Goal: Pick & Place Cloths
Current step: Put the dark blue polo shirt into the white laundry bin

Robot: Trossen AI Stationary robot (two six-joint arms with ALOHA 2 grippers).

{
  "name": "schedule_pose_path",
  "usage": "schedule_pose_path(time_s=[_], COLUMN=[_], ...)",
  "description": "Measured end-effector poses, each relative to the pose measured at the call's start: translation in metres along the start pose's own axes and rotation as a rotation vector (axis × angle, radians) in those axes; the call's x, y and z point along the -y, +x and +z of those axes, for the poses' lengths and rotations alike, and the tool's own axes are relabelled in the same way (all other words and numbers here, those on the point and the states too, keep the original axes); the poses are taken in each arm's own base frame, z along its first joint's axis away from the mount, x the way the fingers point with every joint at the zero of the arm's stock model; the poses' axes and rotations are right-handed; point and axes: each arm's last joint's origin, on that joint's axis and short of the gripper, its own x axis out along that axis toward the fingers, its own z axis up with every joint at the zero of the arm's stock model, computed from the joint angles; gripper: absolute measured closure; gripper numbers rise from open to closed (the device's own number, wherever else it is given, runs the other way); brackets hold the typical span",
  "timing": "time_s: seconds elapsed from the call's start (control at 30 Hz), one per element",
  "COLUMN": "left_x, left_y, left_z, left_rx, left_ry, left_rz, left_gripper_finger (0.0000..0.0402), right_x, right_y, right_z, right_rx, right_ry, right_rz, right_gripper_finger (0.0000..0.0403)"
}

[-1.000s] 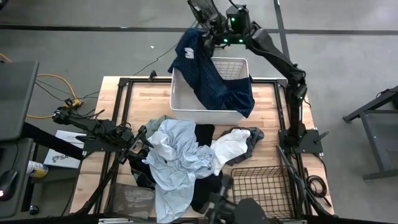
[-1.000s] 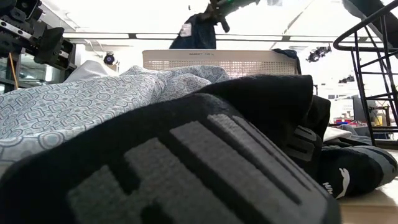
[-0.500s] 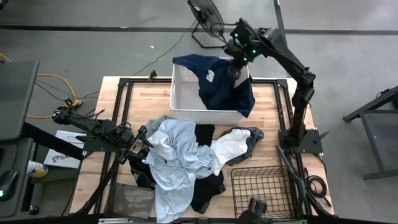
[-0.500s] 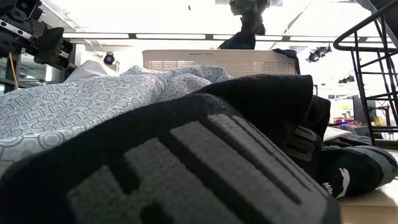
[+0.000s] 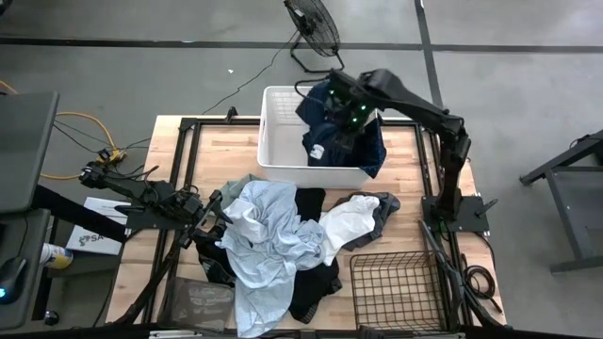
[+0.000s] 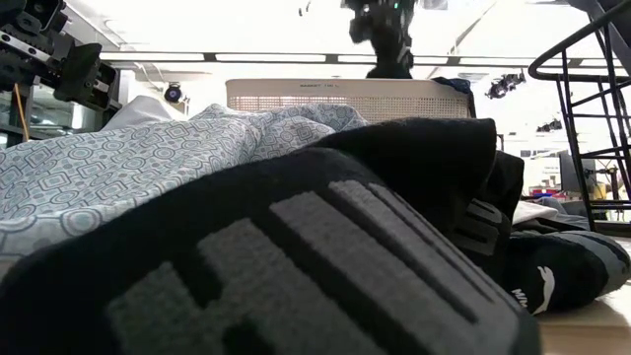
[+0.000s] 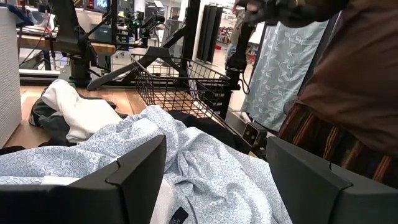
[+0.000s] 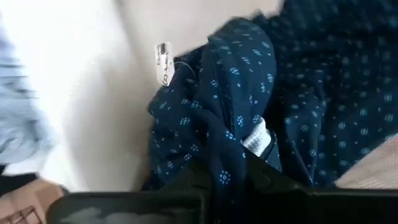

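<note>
My right gripper (image 5: pixel 345 121) is over the white laundry basket (image 5: pixel 270 105), shut on the dark navy dotted cloth (image 5: pixel 325 141). That cloth lies bunched inside the basket, and one part drapes over the basket's right near rim (image 5: pixel 373 153). The other cloths lie piled mid-table: light blue (image 5: pixel 264 235), black (image 5: pixel 311 278), white-grey (image 5: pixel 347 221), and sage green (image 5: pixel 243 183) under the blue. My left gripper (image 5: pixel 209 215) waits open at the pile's left side, its fingers either side of the light blue cloth (image 7: pixel 205 155). My right gripper pinches a bunched fold of the navy dotted cloth (image 8: pixel 224 168) between its fingers, coming from above and pointing down into the basket. The cloth hangs below the fingers in a slack bundle, with its white label (image 8: pixel 163 62) showing. Its lower part rests in the basket.
A black wire basket (image 5: pixel 396 282) stands at the table's near right corner. The black frame rails (image 5: pixel 188 127) run along the table edges. A floor fan (image 5: pixel 313 21) stands beyond the far edge. A person in brown (image 7: pixel 367 93) shows close in the left wrist view.
My right gripper has swung from high beyond the basket's far rim toward the near side and down, staying shut. The navy cloth, which hung spread out above the basket, has dropped into it and bunched up; its part on the right near rim has stayed.
</note>
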Motion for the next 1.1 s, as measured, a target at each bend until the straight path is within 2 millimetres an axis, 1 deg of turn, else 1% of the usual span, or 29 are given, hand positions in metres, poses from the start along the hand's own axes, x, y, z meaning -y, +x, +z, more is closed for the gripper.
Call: schedule_pose_path(time_s=[0.13,0.23,0.37,0.43,0.57,0.7,0.83,0.97,1.1], left_x=[0.000,0.000,0.000,0.000,0.000,0.000,0.000,0.000,0.000], left_y=[0.000,0.000,0.000,0.000,0.000,0.000,0.000,0.000,0.000], left_z=[0.000,0.000,0.000,0.000,0.000,0.000,0.000,0.000,0.000], left_rx=[0.000,0.000,0.000,0.000,0.000,0.000,0.000,0.000,0.000], left_ry=[0.000,0.000,0.000,0.000,0.000,0.000,0.000,0.000,0.000], left_rz=[-0.001,0.000,0.000,0.000,0.000,0.000,-0.001,0.000,0.000], left_gripper_finger=[0.0128,0.0128,0.0128,0.0128,0.0128,0.0128,0.0128,0.0128,0.0128], right_x=[0.009,0.015,0.020,0.023,0.024,0.025,0.025,0.024,0.022], right_y=[0.031,0.048,0.062,0.066,0.067,0.064,0.055,0.043,0.028], right_z=[-0.002,-0.002,0.000,0.001,0.004,0.003,-0.003,-0.008,-0.017], right_rx=[-0.051,-0.050,-0.013,0.002,0.033,0.034,0.019,0.027,0.023], right_ry=[0.113,0.174,0.225,0.249,0.292,0.359,0.384,0.390,0.445], right_rz=[-0.001,-0.005,0.004,0.021,0.021,-0.001,-0.010,0.013,0.007], right_gripper_finger=[0.0386,0.0386,0.0386,0.0385,0.0378,0.0354,0.0311,0.0255,0.0202])
